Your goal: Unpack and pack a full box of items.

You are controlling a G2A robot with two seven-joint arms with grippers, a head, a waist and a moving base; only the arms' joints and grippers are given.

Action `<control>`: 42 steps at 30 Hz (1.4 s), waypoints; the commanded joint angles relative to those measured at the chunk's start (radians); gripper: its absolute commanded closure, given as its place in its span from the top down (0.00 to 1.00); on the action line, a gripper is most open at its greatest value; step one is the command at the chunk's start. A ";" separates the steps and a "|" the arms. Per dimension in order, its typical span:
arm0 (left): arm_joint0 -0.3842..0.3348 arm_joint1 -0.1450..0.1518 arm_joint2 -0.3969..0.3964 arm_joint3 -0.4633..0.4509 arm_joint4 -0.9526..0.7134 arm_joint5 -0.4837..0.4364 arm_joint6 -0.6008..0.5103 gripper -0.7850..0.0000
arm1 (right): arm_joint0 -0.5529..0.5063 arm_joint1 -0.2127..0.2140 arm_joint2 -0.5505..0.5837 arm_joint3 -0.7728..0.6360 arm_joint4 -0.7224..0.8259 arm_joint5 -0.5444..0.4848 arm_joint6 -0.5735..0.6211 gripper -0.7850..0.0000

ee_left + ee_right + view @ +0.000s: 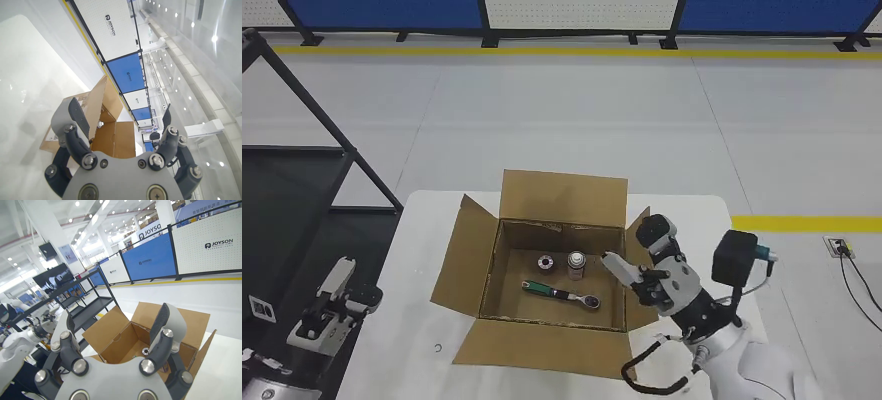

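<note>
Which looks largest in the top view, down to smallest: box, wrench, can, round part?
1. box
2. wrench
3. can
4. round part. The can stands upright, its top nearer the camera.

A dark logo with a company wordmark beside it is printed on the white pegboard panels (208, 253) of the fence. The same mark shows fainter on the blue panels (149, 258) between them, and the smaller line under the wordmark is too fine to read. The box (105, 94) carries handling marks (83, 99) and a white sticker (53, 137) on its outer wall, and a banner (200, 209) far behind the fence bears light characters, all too small to make out.
</note>
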 commanded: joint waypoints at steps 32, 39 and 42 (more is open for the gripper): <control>-0.281 0.056 0.045 0.248 -0.156 0.267 -0.332 1.00 | -0.030 0.030 0.160 0.031 0.406 0.140 0.250 1.00; -0.383 0.086 0.067 0.331 -0.177 0.406 -0.474 1.00 | -0.023 0.046 0.227 0.033 0.471 0.205 0.340 1.00; -0.383 0.086 0.067 0.331 -0.177 0.406 -0.474 1.00 | -0.023 0.046 0.227 0.033 0.471 0.205 0.340 1.00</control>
